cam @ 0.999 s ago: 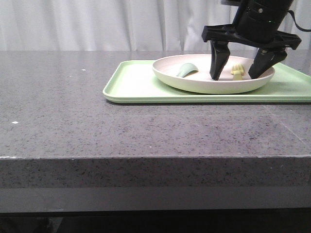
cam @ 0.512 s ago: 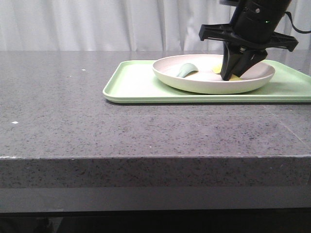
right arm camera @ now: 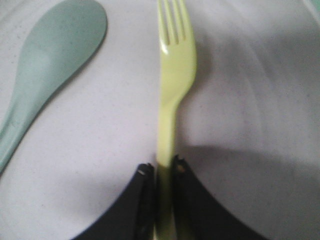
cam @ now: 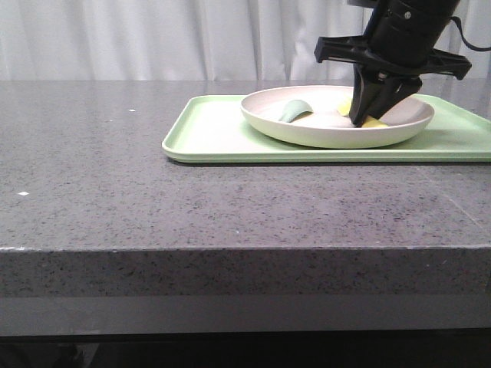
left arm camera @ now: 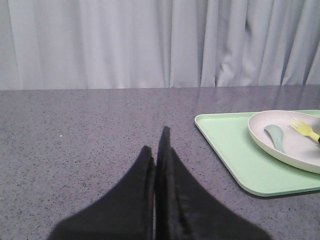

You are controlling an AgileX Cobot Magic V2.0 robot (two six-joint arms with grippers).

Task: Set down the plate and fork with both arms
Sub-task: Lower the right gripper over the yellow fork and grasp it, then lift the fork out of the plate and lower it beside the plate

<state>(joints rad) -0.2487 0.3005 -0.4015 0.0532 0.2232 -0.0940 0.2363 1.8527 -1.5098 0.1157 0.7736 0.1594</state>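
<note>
Toward the near left of the speckled grey stone worktop, left gripper well above bare surface with jaws pressed together and nothing between them, probably waiting its turn. Over toward the far right edge, rectangular light-green tray carrying the large round pale pinkish-white plate. Inside the plate, a grey-green spoon-like utensil lying loose beside the slim pale-yellow plastic fork. Right gripper reaching down into the plate, jaws clamped on the fork's handle, tines free ahead, apparently a pinch ready for lifting it out
</note>
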